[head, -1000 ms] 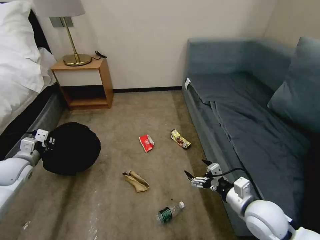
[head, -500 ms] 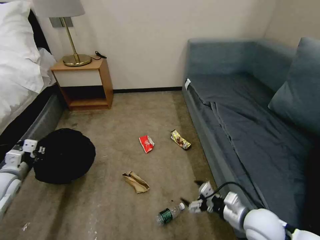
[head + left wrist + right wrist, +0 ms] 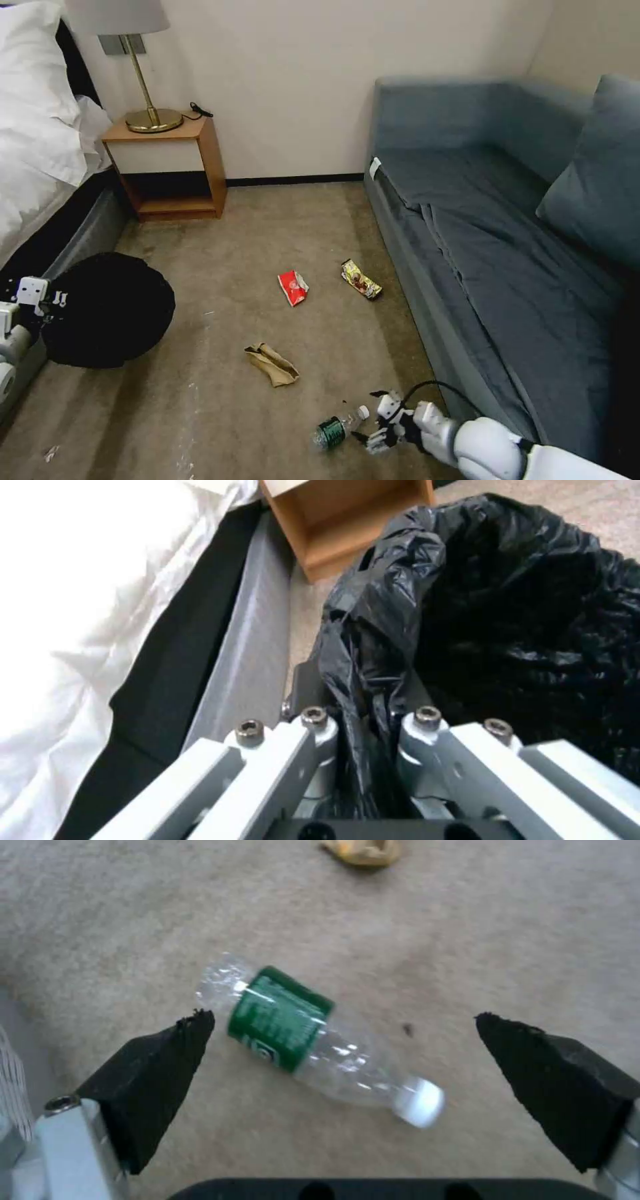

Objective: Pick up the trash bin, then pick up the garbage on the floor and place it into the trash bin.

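The trash bin (image 3: 107, 310), lined with a crinkled black bag, is at the left beside the bed. My left gripper (image 3: 50, 300) is shut on its near rim; the left wrist view shows the bag (image 3: 533, 605) bunched between the closed fingers (image 3: 313, 725). The garbage lies on the carpet: a red packet (image 3: 293, 287), a yellow-brown wrapper (image 3: 361, 278), a crumpled brown paper bag (image 3: 272, 363) and a small clear bottle (image 3: 339, 427) with a green label. My right gripper (image 3: 371, 417) is open just right of the bottle. In the right wrist view the bottle (image 3: 287, 1025) lies between the spread fingertips (image 3: 180, 1050), untouched.
A blue-grey sofa (image 3: 507, 253) runs along the right, close to my right arm. A wooden nightstand (image 3: 170, 167) with a brass lamp (image 3: 152, 117) stands against the far wall. The bed (image 3: 40, 153) borders the left. Open carpet lies between bed and sofa.
My right gripper has dropped down and toward me, from beside the sofa edge to the bottle. My left arm has carried the bin leftward, nearer the bed.
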Robot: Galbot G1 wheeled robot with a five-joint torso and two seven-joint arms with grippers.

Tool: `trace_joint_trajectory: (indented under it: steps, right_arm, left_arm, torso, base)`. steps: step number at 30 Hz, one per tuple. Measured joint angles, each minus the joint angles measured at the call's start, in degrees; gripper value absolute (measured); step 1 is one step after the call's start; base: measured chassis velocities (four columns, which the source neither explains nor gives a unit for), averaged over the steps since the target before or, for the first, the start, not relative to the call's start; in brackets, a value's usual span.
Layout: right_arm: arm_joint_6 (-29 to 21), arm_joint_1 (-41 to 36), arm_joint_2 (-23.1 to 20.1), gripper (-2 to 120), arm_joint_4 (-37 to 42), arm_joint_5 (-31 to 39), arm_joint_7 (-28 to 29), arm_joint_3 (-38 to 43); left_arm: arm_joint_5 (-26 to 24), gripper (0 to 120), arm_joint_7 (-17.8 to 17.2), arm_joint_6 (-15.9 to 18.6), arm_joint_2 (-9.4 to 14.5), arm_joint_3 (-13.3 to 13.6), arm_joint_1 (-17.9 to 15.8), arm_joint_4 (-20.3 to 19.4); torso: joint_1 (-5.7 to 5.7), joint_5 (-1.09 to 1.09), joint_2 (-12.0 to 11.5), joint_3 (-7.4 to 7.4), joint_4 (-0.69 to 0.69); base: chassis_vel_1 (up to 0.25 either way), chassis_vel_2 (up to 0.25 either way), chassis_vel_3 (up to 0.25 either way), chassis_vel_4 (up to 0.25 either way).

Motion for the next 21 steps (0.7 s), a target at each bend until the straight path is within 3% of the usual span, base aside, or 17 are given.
trace_joint_trajectory:
  steps: [12,21]
  right_arm:
    - [2.3,2.4,4.6,100,-5.2,-2.0,-2.1,-4.9]
    - [6.3,4.3,9.9,100,-15.2,-5.9,-3.8,-7.3]
  left_arm:
    - [0.1,7,0.8,-0.6,-0.8,-2.3,2.8,-0.9]
    - [-0.6,7,1.7,-1.5,-1.4,-6.2,6.8,-2.8]
  torso:
    - [0.0,-0.01,0.0,0.0,-0.02]
    - [0.0,0.0,0.0,0.0,-0.01]
  base:
    - [0.0,0.0,0.0,0.0]
    - [0.0,0.0,0.0,0.0]
